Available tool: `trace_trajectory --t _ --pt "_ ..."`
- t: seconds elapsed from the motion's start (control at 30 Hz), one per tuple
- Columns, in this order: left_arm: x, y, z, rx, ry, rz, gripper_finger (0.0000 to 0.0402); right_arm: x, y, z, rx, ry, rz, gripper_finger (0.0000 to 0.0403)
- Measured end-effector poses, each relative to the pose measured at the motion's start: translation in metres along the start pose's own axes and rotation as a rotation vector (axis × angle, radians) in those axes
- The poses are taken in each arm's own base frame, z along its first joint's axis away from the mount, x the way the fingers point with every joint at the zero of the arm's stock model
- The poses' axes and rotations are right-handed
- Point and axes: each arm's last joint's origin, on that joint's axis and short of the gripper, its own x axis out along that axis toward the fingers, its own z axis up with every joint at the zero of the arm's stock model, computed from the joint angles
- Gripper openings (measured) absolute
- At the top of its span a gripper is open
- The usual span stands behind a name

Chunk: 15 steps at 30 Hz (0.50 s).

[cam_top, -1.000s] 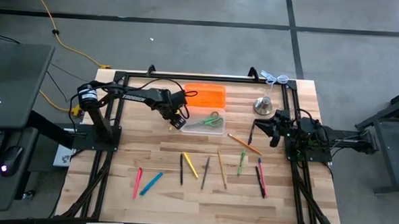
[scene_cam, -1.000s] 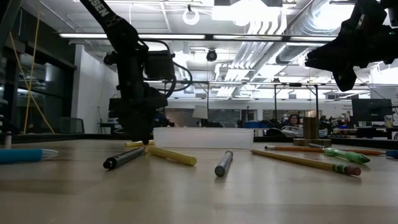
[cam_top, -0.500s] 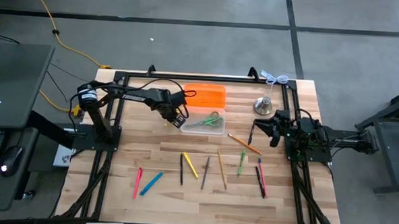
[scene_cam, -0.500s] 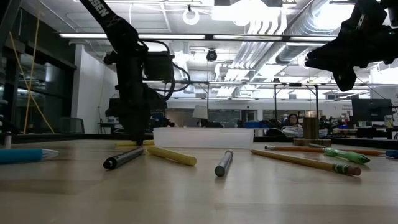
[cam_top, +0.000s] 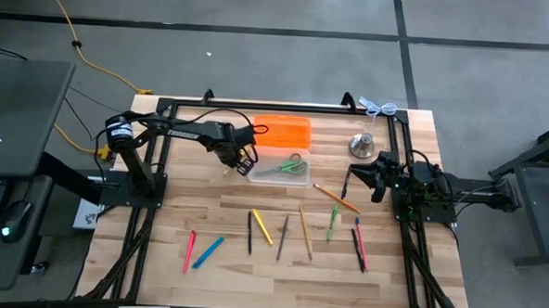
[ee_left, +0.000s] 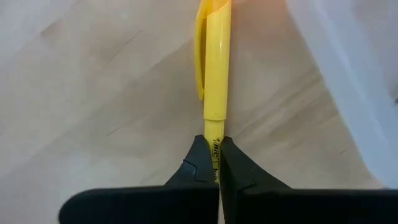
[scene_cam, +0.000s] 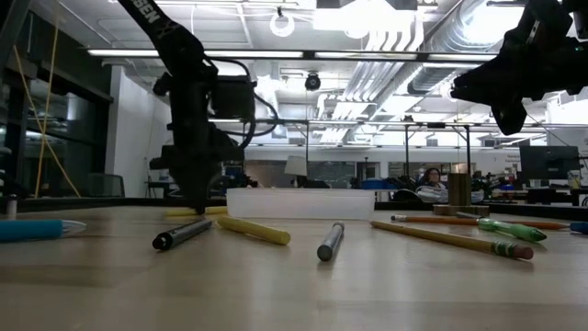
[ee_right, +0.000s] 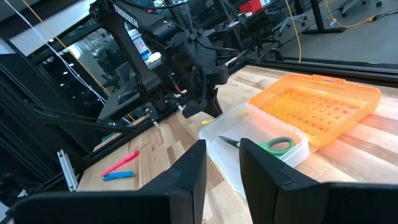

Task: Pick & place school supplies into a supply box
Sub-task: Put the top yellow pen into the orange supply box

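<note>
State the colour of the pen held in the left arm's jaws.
Yellow pen, clearest in the left wrist view.

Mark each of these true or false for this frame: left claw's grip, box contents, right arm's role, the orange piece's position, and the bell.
1. The left claw is shut on a yellow highlighter. True.
2. The clear box is empty. False: green-handled scissors lie in it.
3. The right claw holds a pencil. False: it holds nothing, hovering off the table near the right edge.
4. The orange piece sits right behind the box. True.
5. The bell stands inside the box. False: it stands on the table, to the box's right.
</note>
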Motion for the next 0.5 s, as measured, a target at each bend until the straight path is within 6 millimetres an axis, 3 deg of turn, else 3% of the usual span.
trace_trajectory --t 0.23,0.5 --pt "-0.016 0.011 -0.011 -0.021 0.012 0.097 0.0012 0.000 0.000 0.000 0.000 0.000 0.000 0.0074" --pt "-0.054 0.021 -0.019 -0.062 -0.064 0.114 0.0013 0.000 0.000 0.000 -0.001 0.000 0.000 0.0074"
